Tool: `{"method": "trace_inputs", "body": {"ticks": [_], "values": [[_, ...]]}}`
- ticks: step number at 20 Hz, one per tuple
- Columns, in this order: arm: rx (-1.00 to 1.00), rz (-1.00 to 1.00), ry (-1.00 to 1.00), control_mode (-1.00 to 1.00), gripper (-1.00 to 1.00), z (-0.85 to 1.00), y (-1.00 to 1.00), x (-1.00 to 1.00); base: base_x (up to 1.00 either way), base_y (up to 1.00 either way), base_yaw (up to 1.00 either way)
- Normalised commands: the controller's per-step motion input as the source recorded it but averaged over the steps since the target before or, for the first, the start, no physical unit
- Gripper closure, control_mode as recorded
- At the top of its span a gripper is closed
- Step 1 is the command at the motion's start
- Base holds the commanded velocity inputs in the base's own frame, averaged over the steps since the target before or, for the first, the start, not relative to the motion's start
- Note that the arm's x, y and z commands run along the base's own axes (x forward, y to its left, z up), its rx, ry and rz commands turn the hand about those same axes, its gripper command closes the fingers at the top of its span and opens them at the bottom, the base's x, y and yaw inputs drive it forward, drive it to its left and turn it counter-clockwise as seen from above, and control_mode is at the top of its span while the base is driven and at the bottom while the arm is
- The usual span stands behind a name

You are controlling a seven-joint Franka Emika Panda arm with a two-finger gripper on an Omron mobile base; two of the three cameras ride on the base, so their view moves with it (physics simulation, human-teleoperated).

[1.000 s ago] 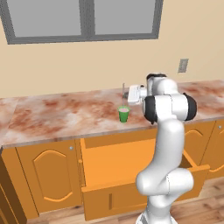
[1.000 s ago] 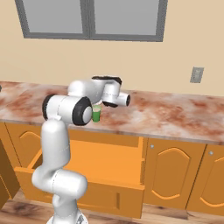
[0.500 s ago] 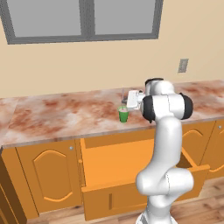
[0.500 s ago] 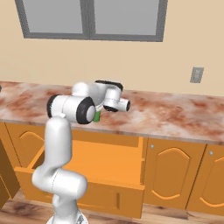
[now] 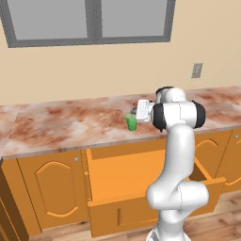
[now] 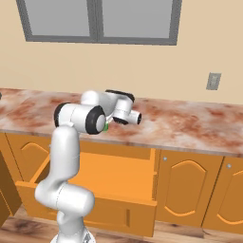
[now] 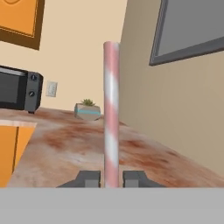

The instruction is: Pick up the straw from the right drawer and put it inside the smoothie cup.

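Observation:
In the hand view my gripper point(image 7: 111, 178) is shut on the straw point(image 7: 111, 105), which here looks pink-and-white striped and rises straight up between the two fingertips. From the left base view, the gripper point(image 5: 135, 111) hovers just above and slightly right of the green smoothie cup point(image 5: 131, 122) on the marble counter, and the straw is a faint thin line over the cup. A sliver of the cup point(image 6: 105, 126) peeks out behind my elbow in the right base view. The right drawer point(image 5: 124, 175) stands pulled open below the counter, its flat orange inside point(image 6: 111, 179) bare.
A black microwave point(image 7: 17, 94) and a small potted plant point(image 7: 87, 110) stand farther along the counter. Orange cabinet doors point(image 5: 52, 193) flank the drawer. A wall outlet point(image 5: 196, 70) and a window point(image 5: 89, 21) are behind the counter point(image 5: 61, 124).
My hand has come down and a little left with the straw, ending close over the green cup. The cup has tipped and shifted slightly left; the drawer has stayed put.

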Motion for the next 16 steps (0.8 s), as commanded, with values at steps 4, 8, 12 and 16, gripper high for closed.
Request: {"method": "trace_inputs", "body": {"ticks": [4, 8, 12, 16], "values": [[0.00, 0.00, -0.06, -1.00, -1.00, 0.00, -0.12, -0.07, 0.00, 0.00, 0.00], [0.00, 0.00, -0.05, -1.00, -1.00, 0.00, -0.15, -0.29, 0.00, 0.00, 0.00], [0.00, 0.00, -0.05, -1.00, -1.00, 0.05, -0.06, -0.30, 0.00, 0.00, 0.00], [0.00, 0.00, -0.03, -1.00, -1.00, 0.17, -0.09, -0.29, 0.00, 0.00, 0.00]]}}
